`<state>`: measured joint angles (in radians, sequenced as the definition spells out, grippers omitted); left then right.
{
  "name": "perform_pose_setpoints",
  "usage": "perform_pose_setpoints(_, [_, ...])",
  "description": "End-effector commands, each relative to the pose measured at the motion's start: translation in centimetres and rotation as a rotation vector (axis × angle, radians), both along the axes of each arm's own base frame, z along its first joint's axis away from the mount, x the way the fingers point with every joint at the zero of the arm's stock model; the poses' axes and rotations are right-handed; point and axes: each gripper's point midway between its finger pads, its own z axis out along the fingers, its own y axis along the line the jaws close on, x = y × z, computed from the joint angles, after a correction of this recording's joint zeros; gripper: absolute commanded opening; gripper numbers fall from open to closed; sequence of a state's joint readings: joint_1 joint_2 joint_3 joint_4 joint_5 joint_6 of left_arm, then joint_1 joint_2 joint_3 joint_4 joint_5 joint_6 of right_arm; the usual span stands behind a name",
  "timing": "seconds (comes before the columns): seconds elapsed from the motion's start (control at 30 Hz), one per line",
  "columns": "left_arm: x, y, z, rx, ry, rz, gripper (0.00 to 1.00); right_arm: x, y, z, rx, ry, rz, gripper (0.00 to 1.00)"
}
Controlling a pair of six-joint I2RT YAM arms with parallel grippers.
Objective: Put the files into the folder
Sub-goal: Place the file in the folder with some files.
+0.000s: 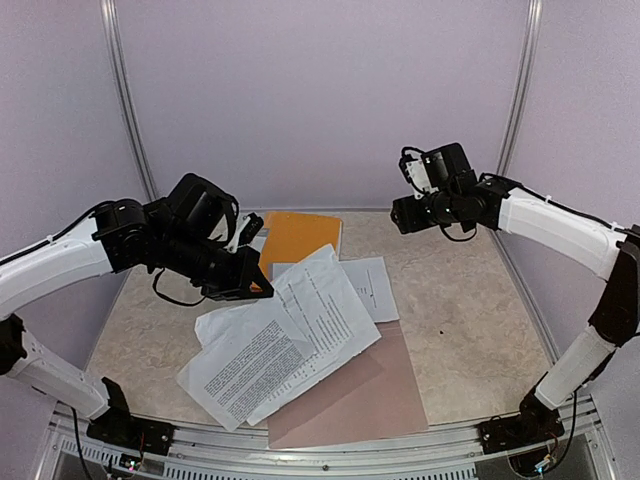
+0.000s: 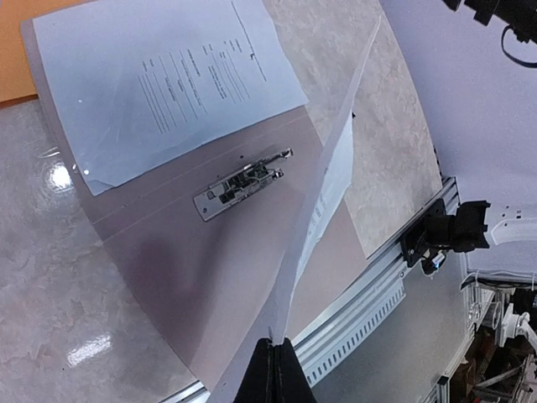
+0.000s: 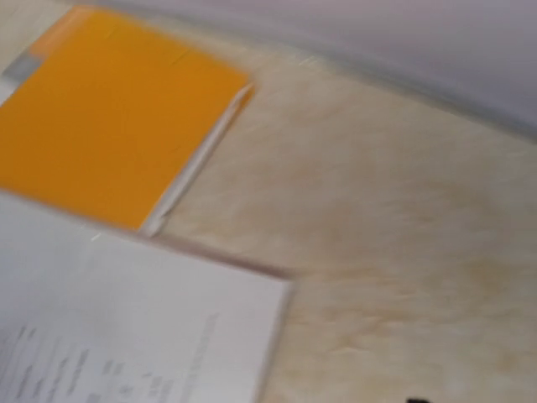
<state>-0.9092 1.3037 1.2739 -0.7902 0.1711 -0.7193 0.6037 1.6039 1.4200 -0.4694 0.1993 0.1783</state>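
Observation:
The taupe folder (image 1: pixel 372 398) lies open on the table, its metal clip (image 2: pixel 243 183) bare in the left wrist view. One printed sheet (image 2: pixel 168 80) rests flat on the folder's far half. My left gripper (image 2: pixel 275 363) is shut on the edge of a set of files (image 2: pixel 331 159), which it holds lifted and tilted over the folder. From above, those white files (image 1: pixel 285 345) fan out across the folder's left side. My right gripper (image 1: pixel 403 215) hangs in the air above the table's right rear, and its jaws are too dark to make out.
An orange cover (image 1: pixel 298 238) lies at the back, behind the folder, and fills the upper left of the blurred right wrist view (image 3: pixel 109 109). An aluminium rail (image 2: pixel 377 294) runs along the table's near edge. Marble-patterned tabletop (image 1: pixel 470 320) shows to the right.

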Motion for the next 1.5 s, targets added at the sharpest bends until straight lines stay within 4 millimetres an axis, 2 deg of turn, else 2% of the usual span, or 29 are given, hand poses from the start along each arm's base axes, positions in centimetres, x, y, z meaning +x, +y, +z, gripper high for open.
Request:
perform_pose_setpoints(0.0, [-1.0,-3.5,0.2,-0.047,0.028,-0.147,0.00,-0.6,-4.7,-0.8,-0.111,0.042,-0.097,0.68])
perform_pose_setpoints(0.1, [-1.5,-6.0,-1.4,-0.060,0.077,-0.253,0.00,-0.7,-5.5,-1.4,-0.120,0.060,-0.094,0.68])
perform_pose_setpoints(0.23, [-1.6,-9.0,-4.5,-0.050,0.148,-0.378,0.00,-0.8,-5.5,-3.0,-0.134,0.096,-0.085,0.68])
perform_pose_setpoints(0.3, [-1.7,-10.3,-5.4,-0.060,0.169,-0.442,0.00,-0.8,-5.6,-3.7,-0.140,0.107,-0.085,0.68])
perform_pose_setpoints(0.53, [-1.3,-13.8,-8.9,-0.063,0.237,-0.573,0.00,-0.7,-5.9,-5.7,-0.162,0.145,-0.086,0.68])
perform_pose_setpoints(0.63, [-1.9,-14.7,-10.3,-0.054,0.264,-0.622,0.00,-0.8,-5.9,-6.4,-0.166,0.160,-0.082,0.68])
perform_pose_setpoints(0.77, [-2.8,-15.4,-12.8,-0.013,0.319,-0.644,0.00,-0.9,-5.9,-7.3,-0.169,0.176,-0.079,0.68])
perform_pose_setpoints(1.07, [-3.4,-14.9,-15.1,0.055,0.361,-0.593,0.00,-1.1,-5.1,-9.0,-0.146,0.210,-0.055,0.67])
perform_pose_setpoints(1.27, [-3.5,-14.5,-17.0,0.117,0.360,-0.583,0.00,-1.4,-5.0,-9.4,-0.137,0.220,-0.043,0.67])
perform_pose_setpoints(1.33, [-3.2,-14.4,-17.6,0.135,0.355,-0.575,0.03,-1.5,-5.0,-9.6,-0.134,0.222,-0.040,0.67])
perform_pose_setpoints(1.47, [-2.4,-14.2,-18.1,0.170,0.307,-0.554,0.22,-1.9,-5.0,-10.3,-0.131,0.239,-0.031,0.67])
